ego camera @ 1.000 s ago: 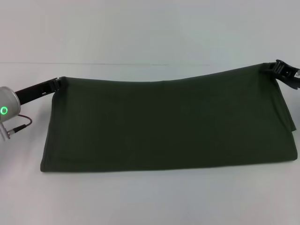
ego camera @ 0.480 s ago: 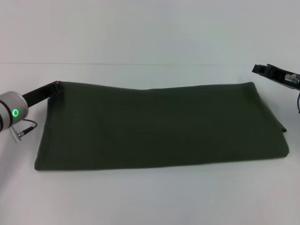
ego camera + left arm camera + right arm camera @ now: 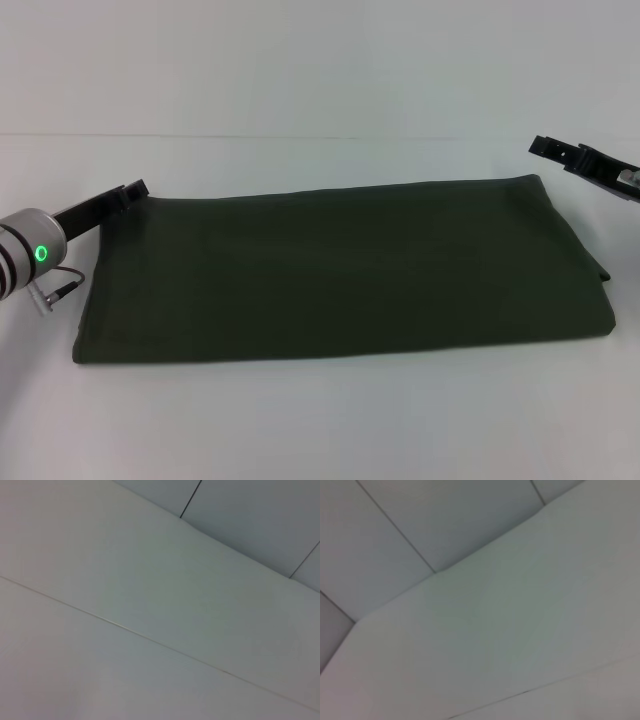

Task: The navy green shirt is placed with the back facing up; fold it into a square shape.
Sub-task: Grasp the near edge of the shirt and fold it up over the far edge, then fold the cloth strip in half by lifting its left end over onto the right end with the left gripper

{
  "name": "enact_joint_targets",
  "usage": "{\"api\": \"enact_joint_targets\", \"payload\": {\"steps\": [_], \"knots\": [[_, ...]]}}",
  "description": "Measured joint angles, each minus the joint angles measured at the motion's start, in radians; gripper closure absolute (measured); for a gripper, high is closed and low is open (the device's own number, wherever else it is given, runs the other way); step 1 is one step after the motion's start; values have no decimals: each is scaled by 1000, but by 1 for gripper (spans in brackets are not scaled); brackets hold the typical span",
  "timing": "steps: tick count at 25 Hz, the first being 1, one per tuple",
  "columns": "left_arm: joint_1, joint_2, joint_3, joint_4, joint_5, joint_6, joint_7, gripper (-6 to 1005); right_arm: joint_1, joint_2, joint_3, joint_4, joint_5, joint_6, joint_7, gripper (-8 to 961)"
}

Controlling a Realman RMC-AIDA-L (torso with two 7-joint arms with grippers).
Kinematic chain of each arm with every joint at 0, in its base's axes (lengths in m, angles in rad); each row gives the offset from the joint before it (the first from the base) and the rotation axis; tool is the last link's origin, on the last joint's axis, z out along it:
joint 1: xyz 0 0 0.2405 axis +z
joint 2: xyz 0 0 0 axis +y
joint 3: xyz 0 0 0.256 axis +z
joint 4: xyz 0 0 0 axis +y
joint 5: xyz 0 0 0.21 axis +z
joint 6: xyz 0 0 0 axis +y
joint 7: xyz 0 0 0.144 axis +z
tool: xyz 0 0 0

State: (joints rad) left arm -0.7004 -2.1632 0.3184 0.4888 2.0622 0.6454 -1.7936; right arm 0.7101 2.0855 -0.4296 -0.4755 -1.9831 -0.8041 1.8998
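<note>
The navy green shirt (image 3: 340, 270) lies flat on the white tabletop (image 3: 320, 430) in the head view, folded into a long, wide band that runs from the robot's left side to its right. Its plain dark olive surface faces up, with no lettering showing. The near edge is a straight line, the far edge runs roughly parallel to it, and at the right end a second layer of cloth peeks out a little from under the top one. The left gripper (image 3: 137, 189) sits at the far left corner of the shirt, just beside the cloth; its dark jaws reach toward that corner from a grey wrist with a green ring light (image 3: 40, 253), and it is not possible to tell whether the tips touch the fabric or how wide the jaws stand. The right gripper (image 3: 556, 151) hangs off the far right corner, clear of the shirt with a strip of bare tabletop between them; it holds nothing, but how far its jaws are parted cannot be made out. Both wrist views show only pale tabletop and, past its far edge, grey panelled surface with dark seams; neither shows the shirt or any jaws.
</note>
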Motion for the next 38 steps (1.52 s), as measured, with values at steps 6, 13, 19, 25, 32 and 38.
{"api": "enact_joint_targets", "payload": {"steps": [6,13,19,25,32,38], "knots": [[0,1,0,-6,6,-19,0,561,-37,0,1,-1,34,-81,-24,192],[24,8,-5,10,3,20,-39,290,-64,-1,7,-5,42,-112,-27,39],[76,4,-22,58,-26,59,-45,171,-78,-5,8,-7,74,-168,-69,38],[158,8,-31,114,-163,325,-60,172,-83,-13,4,-10,84,-344,-222,46],[163,33,-27,127,-53,510,-244,172,-102,-14,-96,-12,78,-483,-420,53],[123,44,9,75,42,507,-330,171,-140,-5,-191,-12,78,-474,-525,54]]}}
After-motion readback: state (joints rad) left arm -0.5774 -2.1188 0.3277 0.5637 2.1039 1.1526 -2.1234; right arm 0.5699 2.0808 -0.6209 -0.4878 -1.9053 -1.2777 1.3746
